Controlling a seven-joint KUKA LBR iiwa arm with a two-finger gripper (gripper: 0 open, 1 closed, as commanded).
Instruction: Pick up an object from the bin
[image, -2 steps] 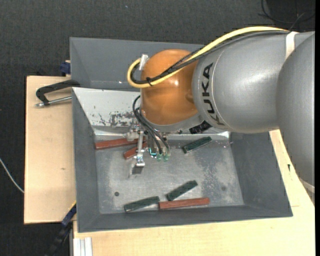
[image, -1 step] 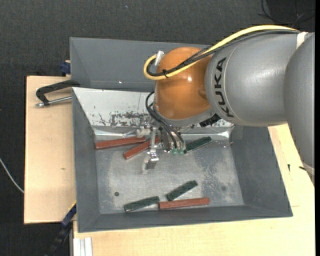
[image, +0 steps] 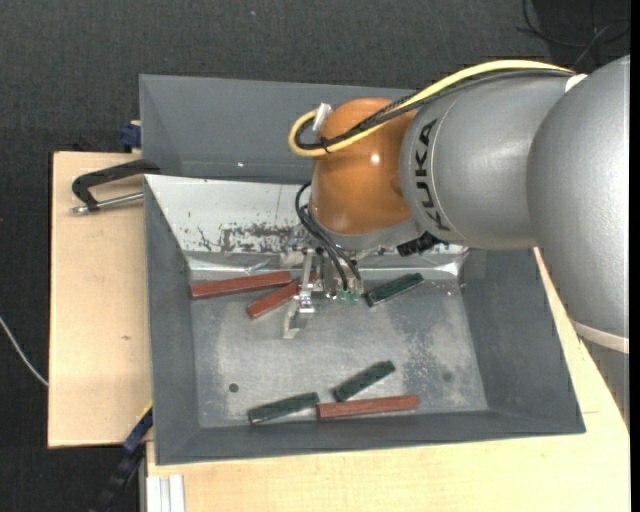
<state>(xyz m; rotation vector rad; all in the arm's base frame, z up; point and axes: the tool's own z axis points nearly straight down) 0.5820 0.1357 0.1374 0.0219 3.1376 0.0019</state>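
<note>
Camera view: gripper (image: 298, 312) sits just beside a red bar (image: 268, 303) near the bin (image: 350, 345) back wall. Whether it is clenched or released cannot be told.

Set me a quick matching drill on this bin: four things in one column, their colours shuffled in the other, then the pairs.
Things:
1. wrist cover
2. short stick just left of the gripper
3. right-hand stick by the back wall
4. bin

Colours:
a. dark green
b. grey
c. orange
d. red-brown

Pairs: 1-c, 2-d, 3-a, 4-b.
</note>
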